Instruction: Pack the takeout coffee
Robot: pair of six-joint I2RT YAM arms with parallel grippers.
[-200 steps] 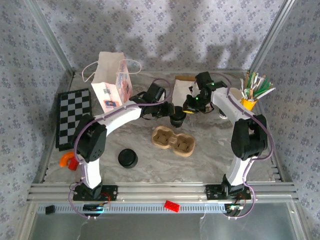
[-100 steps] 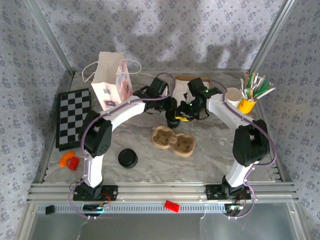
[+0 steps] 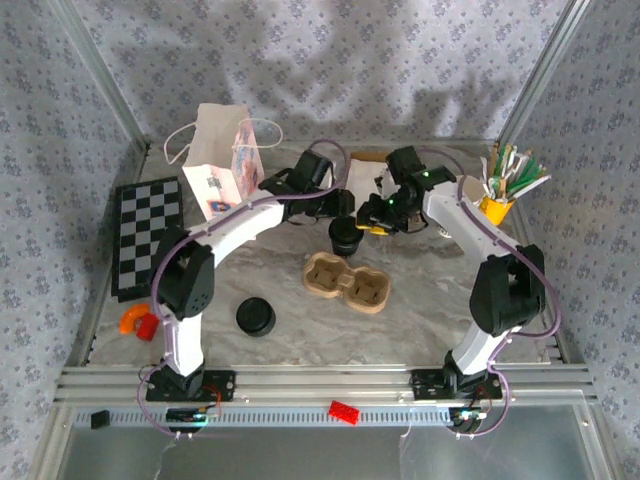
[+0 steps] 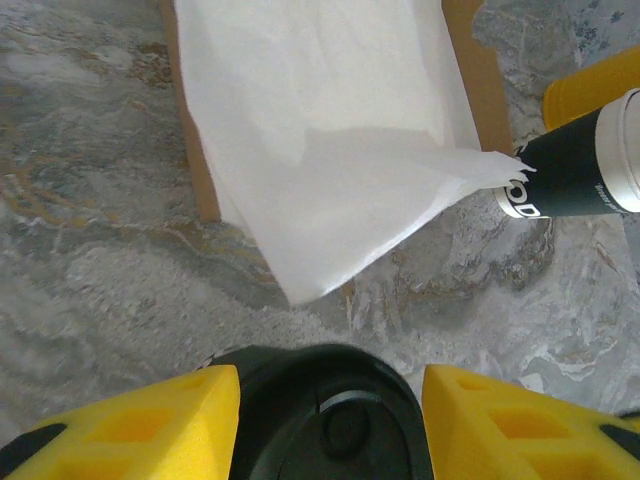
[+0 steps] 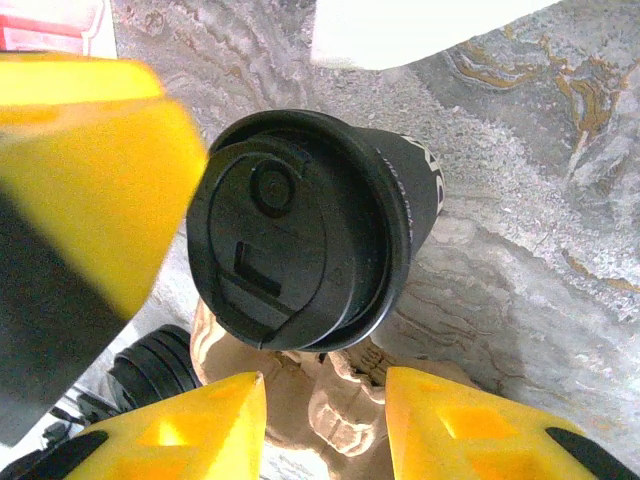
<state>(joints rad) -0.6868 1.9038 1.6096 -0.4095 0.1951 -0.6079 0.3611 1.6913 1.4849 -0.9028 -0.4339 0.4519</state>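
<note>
Coffee [image 3: 345, 235] sits on the table at the carrier's [image 3: 346, 283] 12 o'clock, just beside it and not in it. Lid on, looks upright from above. Both wells of the carrier look bare, so packing isn't done.

Your left claw [image 4: 330, 425] comes in from the coffee's 11 o'clock. Its yellow fingers [image 4: 130, 425] flank the dark lid, one at 9 and one at 3 in the wrist view. Touching or just close? You can't tell from these views, so treat the grip as unconfirmed.

Your right claw [image 5: 320, 388] hangs at the coffee's 2 o'clock in the top view. Its fingers are apart with nothing between them, and the lid is just beyond the tips.

Step in hand, as a judgement: getting one claw properly onto the coffee, ahead of the short carry toward 6 o'clock into a well.

Next move calls for:
- pick one claw and back the other off; they crowd the same lid
- grip the black sides below the rim, not the lid, which may pop off
- lift straight up, keep the coffee level, clear the carrier's near wall, lower into the closer well

Watch the white paper sheet [image 4: 320, 130] at the coffee's 12 o'clock; don't drag it. Loose black lid [image 3: 255, 317] at the carrier's 8 o'clock is well apart. Ignore it.
</note>
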